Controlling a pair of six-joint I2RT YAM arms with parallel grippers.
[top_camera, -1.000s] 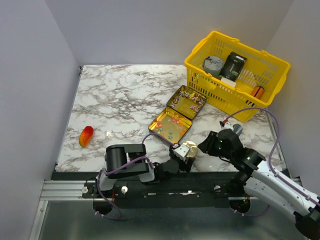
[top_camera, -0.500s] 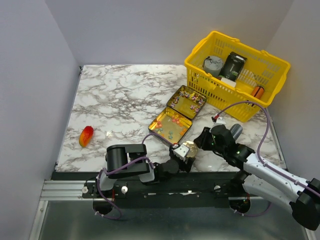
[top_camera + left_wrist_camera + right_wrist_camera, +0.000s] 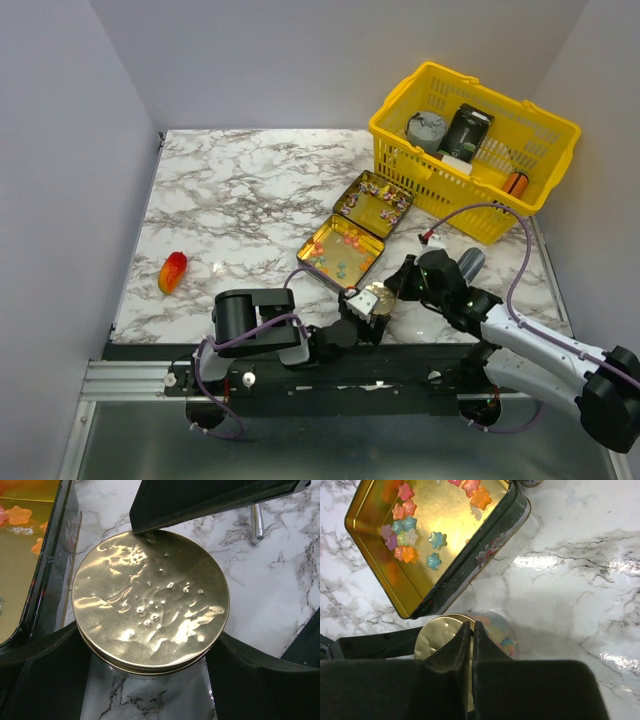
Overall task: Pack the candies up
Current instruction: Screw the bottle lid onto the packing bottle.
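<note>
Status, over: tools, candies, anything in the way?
Left tool clamped on jar. Right tool shut, empty, by gold lid rim. Star candies in open tin. Tin close beside jar, no other obstruction.

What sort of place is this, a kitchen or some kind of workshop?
Likely a robotics test booth: plain walls box in a marble-look table, arms bolted to a metal rail, props like a yellow basket.

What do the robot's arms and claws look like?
The left arm is mostly black and boxy. The right arm is white with black joints. Thin purple cables loop along both. The left claw and right claw have flat black fingers.
</note>
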